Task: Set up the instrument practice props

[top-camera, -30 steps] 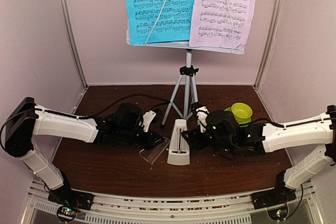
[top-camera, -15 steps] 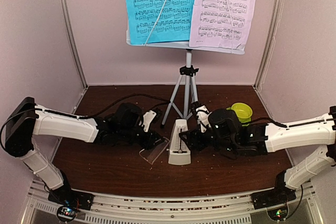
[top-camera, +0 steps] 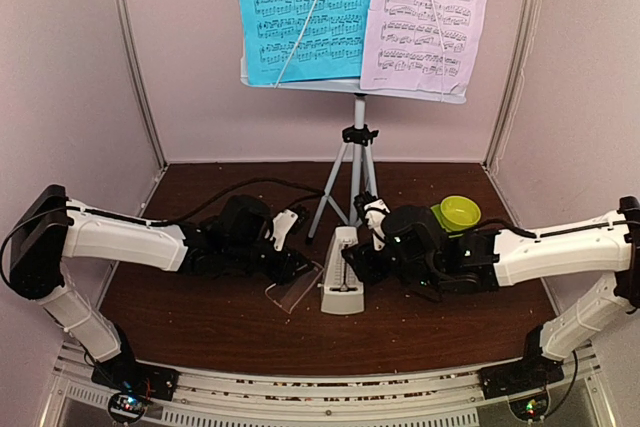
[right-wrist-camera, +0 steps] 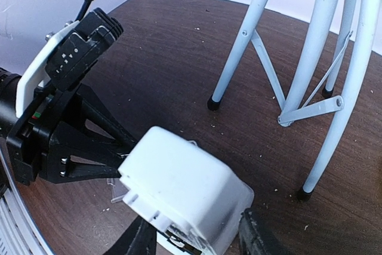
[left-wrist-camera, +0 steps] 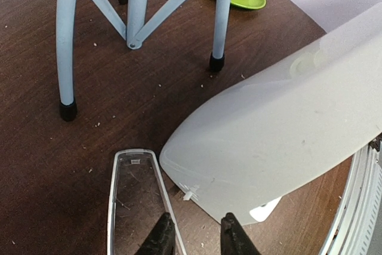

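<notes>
Right tool (right-wrist-camera: 199, 238) nearer metronome (top-camera: 340, 279); brown, maybe-wooden table (top-camera: 200, 319)

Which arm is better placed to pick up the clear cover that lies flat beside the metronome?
Left, most likely. The left end effector sits at the edge of the clear cover, fingers apart. The right end effector flanks the metronome instead.

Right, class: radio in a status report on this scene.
Left gripper open beside clear cover. Right gripper straddles metronome, grip unclear. Cyan sheet, lilac sheet up on stand desk. Tripod legs close behind metronome.
</notes>
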